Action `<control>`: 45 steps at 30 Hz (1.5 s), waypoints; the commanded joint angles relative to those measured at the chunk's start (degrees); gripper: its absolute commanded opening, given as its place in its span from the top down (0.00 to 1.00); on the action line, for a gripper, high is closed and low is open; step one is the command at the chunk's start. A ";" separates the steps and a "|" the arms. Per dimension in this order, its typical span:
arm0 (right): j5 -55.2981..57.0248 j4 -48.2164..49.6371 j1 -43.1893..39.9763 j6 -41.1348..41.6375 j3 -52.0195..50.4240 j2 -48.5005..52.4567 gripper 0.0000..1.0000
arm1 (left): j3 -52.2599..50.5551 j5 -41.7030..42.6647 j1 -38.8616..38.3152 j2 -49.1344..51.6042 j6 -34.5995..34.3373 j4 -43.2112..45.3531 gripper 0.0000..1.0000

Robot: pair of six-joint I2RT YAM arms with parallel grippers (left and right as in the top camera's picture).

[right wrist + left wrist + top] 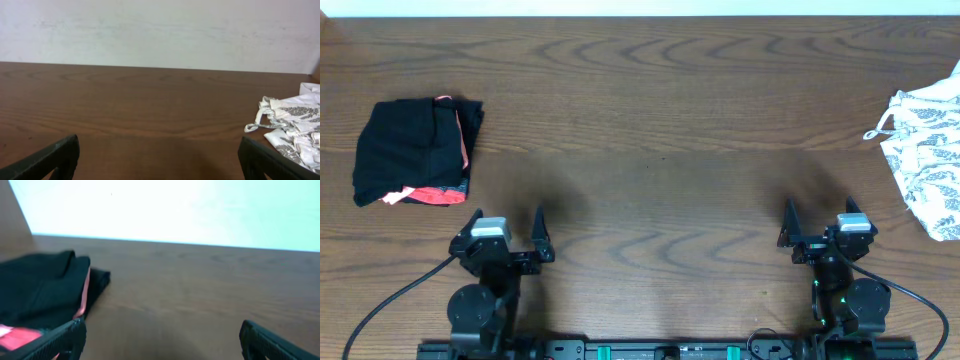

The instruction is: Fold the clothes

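At the far left of the table [650, 120], in the overhead view, the black garment [405, 150] lies as a compact, roughly squared bundle. Coral-pink fabric [425, 196] shows along its near edge and right side; whether that is a lining or a separate piece I cannot tell. This bundle looks already folded. At the right edge the white leaf-patterned garment [925, 160] lies rumpled and partly out of frame, so it reads as the part left to do. The left gripper [507, 225] and right gripper [820, 218] sit at the near edge, jaws wide and empty, well apart from either garment.

In the left wrist view, the black garment [40, 287] sits ahead and to the left in flat layers with a pink seam. The fingertips [65, 337] stand wide apart with only bare wood between them.

In the right wrist view, the white leaf-patterned garment [295, 125] lies crumpled to the right front. The fingertips [265, 160] are spread wide, and nothing is held. By my judgement about half is done: one bundle folded, the white one not yet begun.
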 commanded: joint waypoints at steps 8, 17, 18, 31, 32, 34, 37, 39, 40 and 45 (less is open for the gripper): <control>-0.04 -0.22 0.96 -0.66 -0.07 -0.37 0.01 | -11.58 -0.70 0.31 -0.48 5.57 12.24 0.02; -0.04 -0.22 0.96 -0.66 -0.07 -0.37 0.01 | -11.91 -0.48 0.31 -0.48 5.57 10.93 0.02; -0.04 -0.22 0.96 -0.66 -0.07 -0.37 0.01 | -11.91 -0.50 0.31 -0.44 5.57 10.93 0.02; -0.07 -0.24 0.96 -0.66 -0.07 -0.37 0.01 | -11.91 -0.48 0.31 -0.35 5.57 10.93 0.02; -0.04 -0.22 0.96 -0.66 -0.07 -0.37 0.01 | -11.91 -0.48 0.31 -0.35 5.57 10.93 0.02; -0.04 -0.22 0.96 -0.66 -0.07 -0.37 0.01 | -11.91 -0.48 0.31 -0.35 5.57 10.93 0.02; -0.04 -0.22 0.96 -0.66 -0.07 -0.37 0.01 | -11.91 -0.48 0.31 -0.35 5.57 10.93 0.02; -0.04 -0.22 0.96 -0.66 -0.07 -0.37 0.01 | -11.91 -0.50 0.31 -0.35 5.57 10.93 0.02; -0.04 -0.22 0.96 -0.66 -0.07 -0.37 0.01 | -11.91 -0.48 0.31 -0.35 5.57 10.93 0.02; -0.04 -0.24 0.96 -0.66 -0.07 -0.37 0.01 | -11.91 -0.48 0.31 -0.35 5.57 10.93 0.02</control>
